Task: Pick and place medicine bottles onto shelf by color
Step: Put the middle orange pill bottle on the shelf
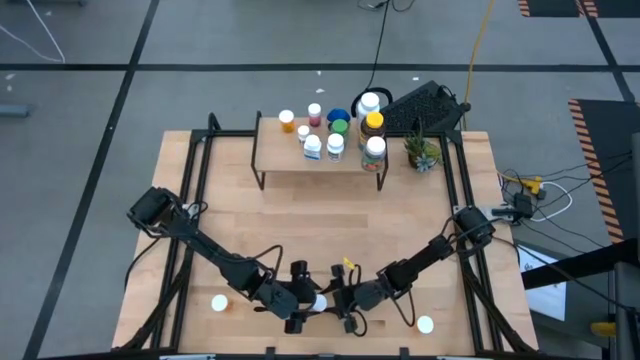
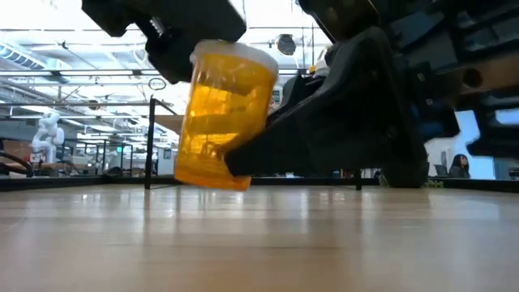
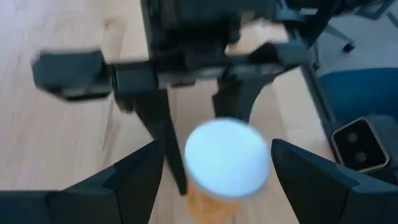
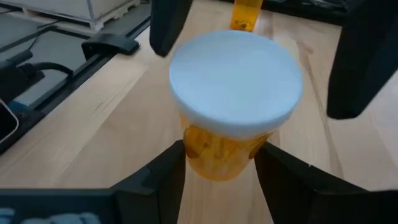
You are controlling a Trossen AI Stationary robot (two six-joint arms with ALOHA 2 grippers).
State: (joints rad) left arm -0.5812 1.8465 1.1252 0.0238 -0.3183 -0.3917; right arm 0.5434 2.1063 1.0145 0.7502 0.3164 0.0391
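My right gripper (image 4: 217, 168) clamps the orange bottle (image 4: 235, 93) near the table's (image 1: 300, 220) front edge — left gripper (image 3: 214, 168) spread around it; a handover, I judge, then the shelf (image 1: 320, 165).

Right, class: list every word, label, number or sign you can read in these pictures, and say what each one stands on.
No text can be read in any view.
Orange bottle between both sets of jaws: no label shows on its side or white cap.
Bottles on the shelf: labels, if any, too small to read.
Yellow tag on the table: blurred, no legible print.
Background room in the low view: no legible signs.
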